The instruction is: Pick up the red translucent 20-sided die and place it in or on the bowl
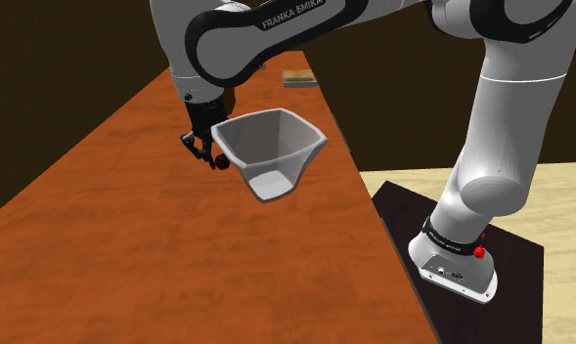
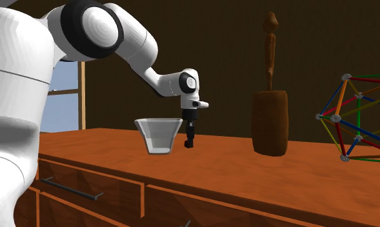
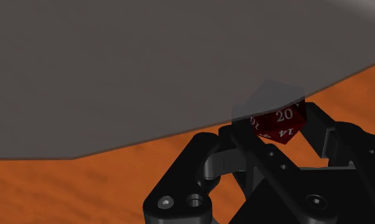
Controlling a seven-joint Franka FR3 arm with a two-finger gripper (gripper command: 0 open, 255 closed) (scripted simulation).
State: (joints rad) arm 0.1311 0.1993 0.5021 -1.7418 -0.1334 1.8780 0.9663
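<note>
A dark red translucent die (image 3: 280,125) with white numbers 20 and 14 sits between my black fingers (image 3: 321,130), which clasp it on both sides. My gripper (image 1: 209,151) points down, just beside the outer wall of the pale grey bowl (image 1: 273,149), on the shoulder view's left of it. The die (image 1: 221,162) shows as a red spot at the fingertips, close to the tabletop. In the second exterior view the gripper (image 2: 190,142) hangs just right of the bowl (image 2: 159,135) and behind it. The bowl's grey wall (image 3: 148,63) looms right in front of the die and partly covers it.
The orange-brown wooden table (image 1: 129,254) has its edge along the shoulder view's right. A flat small object (image 1: 298,80) lies at the far end. A tall brown carved piece (image 2: 270,122) and a coloured rod frame (image 2: 356,116) stand right of the bowl.
</note>
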